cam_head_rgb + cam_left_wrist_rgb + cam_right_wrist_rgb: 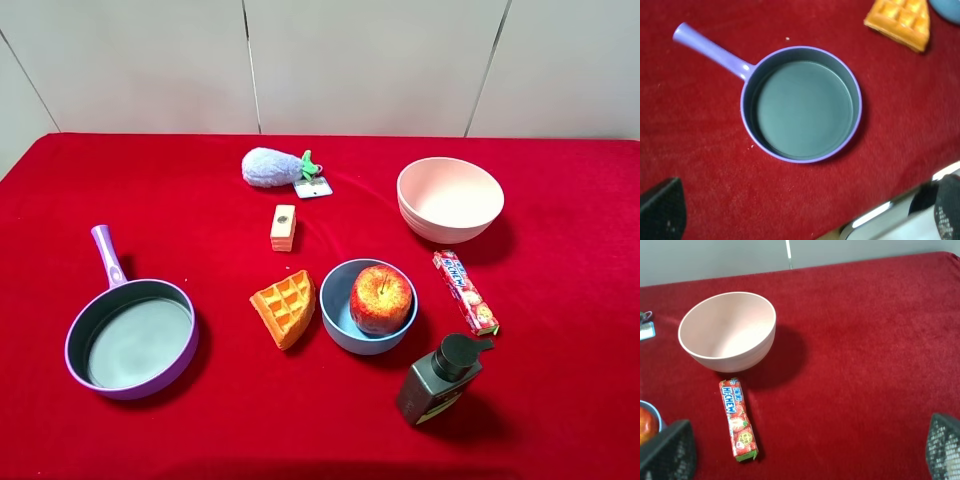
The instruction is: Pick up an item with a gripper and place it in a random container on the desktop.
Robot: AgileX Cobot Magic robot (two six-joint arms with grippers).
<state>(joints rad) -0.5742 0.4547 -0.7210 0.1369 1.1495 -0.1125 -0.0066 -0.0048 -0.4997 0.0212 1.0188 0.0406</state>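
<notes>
The red and orange-yellow apple (pixel 380 298) sits inside the light-blue bowl (pixel 335 305) near the middle of the red desktop (pixel 560 420). Neither arm shows in the exterior high view. In the left wrist view, my left gripper (pixel 802 205) is open and empty above the purple pan, and an edge of the blue bowl (pixel 947 7) shows. In the right wrist view, my right gripper (pixel 807 440) is open and empty over bare cloth. There the apple (pixel 645 426) and the bowl rim (pixel 655 412) show at the frame's edge.
A purple frying pan (pixel 130 338) lies front left. An orange waffle wedge (pixel 285 307) is left of the bowl. A pink bowl (pixel 450 198), a candy stick (pixel 465 291) and a dark pump bottle (pixel 438 380) are on the right. A plush toy (pixel 272 167) and a small block (pixel 284 227) lie behind.
</notes>
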